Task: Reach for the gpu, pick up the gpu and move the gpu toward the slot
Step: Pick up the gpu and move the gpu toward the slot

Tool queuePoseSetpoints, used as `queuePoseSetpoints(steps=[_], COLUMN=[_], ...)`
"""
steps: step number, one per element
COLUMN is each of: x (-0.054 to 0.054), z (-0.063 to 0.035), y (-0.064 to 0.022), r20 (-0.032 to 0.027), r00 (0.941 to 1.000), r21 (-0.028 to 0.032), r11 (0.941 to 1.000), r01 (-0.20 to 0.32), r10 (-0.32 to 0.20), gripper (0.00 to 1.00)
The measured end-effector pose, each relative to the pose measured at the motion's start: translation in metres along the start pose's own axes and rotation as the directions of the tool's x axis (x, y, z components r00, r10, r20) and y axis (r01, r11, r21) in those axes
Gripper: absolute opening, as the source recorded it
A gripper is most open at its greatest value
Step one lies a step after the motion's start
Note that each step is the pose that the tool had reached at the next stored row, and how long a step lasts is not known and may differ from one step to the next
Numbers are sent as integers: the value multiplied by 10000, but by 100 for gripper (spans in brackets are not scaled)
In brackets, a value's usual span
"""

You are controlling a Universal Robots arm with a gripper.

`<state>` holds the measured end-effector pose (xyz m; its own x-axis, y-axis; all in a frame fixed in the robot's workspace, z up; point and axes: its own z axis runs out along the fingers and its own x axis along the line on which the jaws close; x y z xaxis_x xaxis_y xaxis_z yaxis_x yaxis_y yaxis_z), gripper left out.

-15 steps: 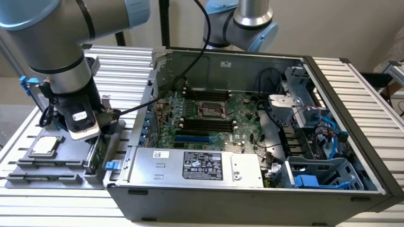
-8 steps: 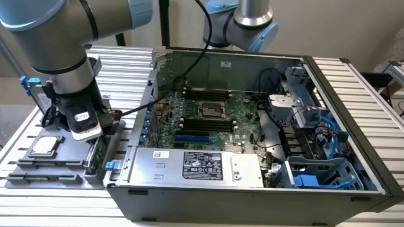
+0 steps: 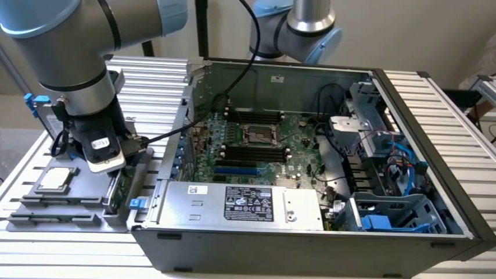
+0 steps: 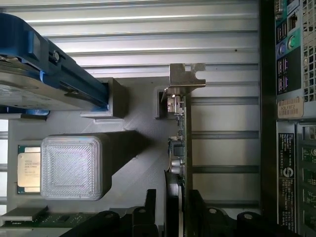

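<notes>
The gpu [image 4: 180, 129] stands on edge in a grey holder [image 4: 143, 113], a thin green card with its silver bracket [image 4: 186, 78] at the far end. My gripper [image 4: 173, 200] is open, with one dark finger [image 4: 150, 205] on each side of the card's near end and a small gap showing on one side. In the exterior view the gripper [image 3: 115, 167] hangs low over the holder on the exterior view's left, right above the card's green edge [image 3: 114, 195]. Blue slots [image 3: 236, 171] lie on the motherboard inside the open computer case [image 3: 434, 174].
The holder also carries a silver hard drive with blue rails [image 4: 34, 74], a square processor chip [image 4: 28, 169] and a raised grey block [image 4: 71, 167]. The case wall [image 4: 291, 148] stands close beside the card. A power supply [image 3: 240, 203] fills the case's front.
</notes>
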<state>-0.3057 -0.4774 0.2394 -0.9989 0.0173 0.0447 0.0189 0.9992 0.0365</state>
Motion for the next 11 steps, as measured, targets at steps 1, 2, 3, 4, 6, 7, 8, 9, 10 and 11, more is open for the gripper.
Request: queuePoseSetpoints(steps=[1,2,3,4,6,7,8,9,10,11], x=[0,0,0,0,0,-1,0,0,0,0], z=[0,0,0,0,0,0,0,0,0,0], y=[0,0,0,0,0,0,0,0,0,0], r20=[1,1,1,0,1,1,0,1,1,0], r00=[10000,10000,10000,10000,10000,10000,10000,10000,10000,10000], r21=[0,0,-1,0,0,0,0,-1,0,0], r11=[10000,10000,10000,10000,10000,10000,10000,10000,10000,10000], r01=[0,0,0,1,0,1,1,1,1,1], r10=[0,0,0,-1,0,-1,-1,-1,-1,-1], gripper=[40,33,33,33,30,26,26,26,26,26])
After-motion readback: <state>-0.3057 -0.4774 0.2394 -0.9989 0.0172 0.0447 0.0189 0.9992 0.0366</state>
